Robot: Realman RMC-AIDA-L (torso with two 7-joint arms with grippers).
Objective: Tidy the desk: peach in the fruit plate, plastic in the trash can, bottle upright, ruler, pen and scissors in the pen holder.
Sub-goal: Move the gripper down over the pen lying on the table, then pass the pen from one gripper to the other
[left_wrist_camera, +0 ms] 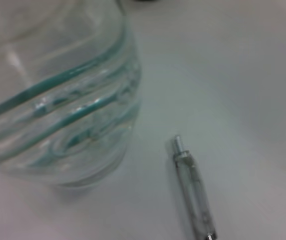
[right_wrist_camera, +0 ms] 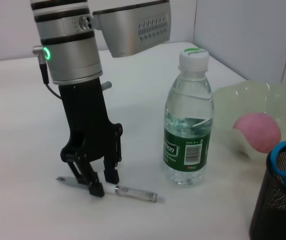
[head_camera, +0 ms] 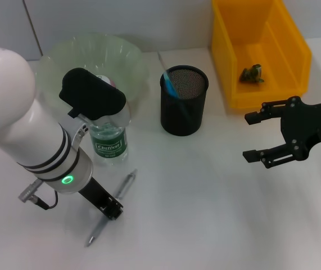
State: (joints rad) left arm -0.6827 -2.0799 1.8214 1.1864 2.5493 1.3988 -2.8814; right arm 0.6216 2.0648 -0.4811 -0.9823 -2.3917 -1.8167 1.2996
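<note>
1. Beside the upright bottle (head_camera: 111,140), left gripper (right_wrist_camera: 102,182) is down over the pen (right_wrist_camera: 132,193) lying on the surface (head_camera: 205,202), fingers narrowly apart astride it.
2. Right gripper (head_camera: 252,136) hovers wide, near the holder (head_camera: 184,101).
3. Peach (right_wrist_camera: 258,132) in plate (head_camera: 93,56).

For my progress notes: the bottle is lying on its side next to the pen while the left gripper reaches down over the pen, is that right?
Not quite: the bottle stands upright, cap on top, as the right wrist view shows. The rest holds: the left gripper is down over the pen beside it.
</note>
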